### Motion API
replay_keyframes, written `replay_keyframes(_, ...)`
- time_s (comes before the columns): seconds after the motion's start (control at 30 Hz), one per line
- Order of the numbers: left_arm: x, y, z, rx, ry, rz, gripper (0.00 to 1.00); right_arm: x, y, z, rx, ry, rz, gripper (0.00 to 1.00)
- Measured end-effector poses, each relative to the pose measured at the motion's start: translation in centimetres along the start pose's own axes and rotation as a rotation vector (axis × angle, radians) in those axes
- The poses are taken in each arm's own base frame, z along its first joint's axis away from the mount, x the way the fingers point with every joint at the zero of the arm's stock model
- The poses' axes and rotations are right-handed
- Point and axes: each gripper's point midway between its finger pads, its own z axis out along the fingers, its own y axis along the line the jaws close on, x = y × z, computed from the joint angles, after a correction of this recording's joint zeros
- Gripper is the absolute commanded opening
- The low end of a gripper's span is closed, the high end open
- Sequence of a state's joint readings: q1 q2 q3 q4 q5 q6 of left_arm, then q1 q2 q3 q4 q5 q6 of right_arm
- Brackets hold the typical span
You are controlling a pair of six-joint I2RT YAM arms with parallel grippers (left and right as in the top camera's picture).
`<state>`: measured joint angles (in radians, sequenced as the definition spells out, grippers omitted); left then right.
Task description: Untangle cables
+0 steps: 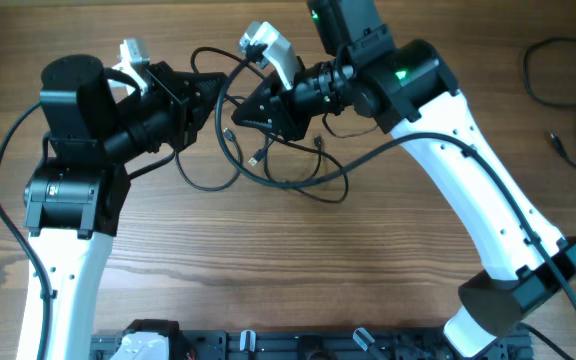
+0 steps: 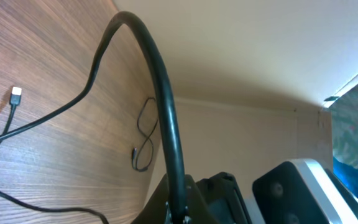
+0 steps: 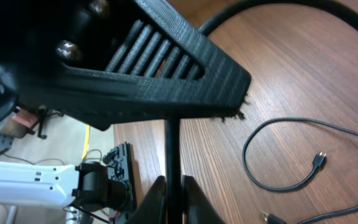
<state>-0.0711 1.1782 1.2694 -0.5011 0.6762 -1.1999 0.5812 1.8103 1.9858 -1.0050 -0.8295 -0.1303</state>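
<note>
**Item 1. Left gripper [image 1: 218, 95].** It reached in from the left over the upper middle of the table [image 1: 318, 270]. Its jaws were closed on one strand of the cables [image 1: 278, 170]. In the left wrist view this strand rose from between the fingers, arched high, then dropped to the wood.

**Item 2. Right gripper [image 1: 238, 115].** It reached in from the right, with its tip just beside the tip of the left gripper. Its jaws were pinched on a thin black strand, which ran straight up between the fingers [image 3: 154, 208] in its own wrist view.

**Item 3. Cables.**
- They lay in loose, overlapping black loops on the table, just below and to the right of the two grippers.
- They were lifted off the wood where the grippers held them.
- A silvery plug [image 2: 16, 95] lay flat on the wood at one strand's end.

**Item 4. Separate cable [image 1: 558, 90].** It was coiled at the far right edge of the table, well apart from the tangle.
</note>
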Motion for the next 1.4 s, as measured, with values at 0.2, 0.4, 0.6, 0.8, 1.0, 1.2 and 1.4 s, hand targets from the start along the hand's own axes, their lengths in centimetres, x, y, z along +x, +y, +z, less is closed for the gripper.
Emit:
replay_keyframes(0.2,-0.4,0.7,0.0,-0.028,-0.025,-0.023,1.0,-0.2,-1.2,-0.2,0.046,-0.009,0.046,0.04)
replay_keyframes(0.4,-1.4,2.8,-0.2,-0.122,-0.091,0.035,1.0,-1.4,-7.0,-4.8,0.193,-0.116,0.197,0.04)
replay_keyframes(0.6,-2.0,4.6,-0.1,-0.203,-0.112,0.133,1.0,-1.5,-12.9,-16.8,0.429,-0.331,0.383,0.04)
replay_keyframes(0.8,-1.6,6.6,1.9,-0.271,-0.051,0.201,1.0,3.3,-18.5,-32.0,0.789,-0.555,0.625,0.04)
replay_keyframes(1.0,0.6,7.5,4.2,-0.315,0.02,0.302,1.0,11.5,-21.5,-44.3,1.085,-0.711,0.853,0.04)
replay_keyframes(1.2,2.1,7.9,5.4,-0.35,0.033,0.358,1.0,21.4,-23.3,-51.4,1.343,-0.769,1.167,0.04)
replay_keyframes(1.4,2.7,7.9,5.7,-0.365,0.028,0.387,1.0,30.4,-26.4,-52.7,1.505,-0.698,1.473,0.05)
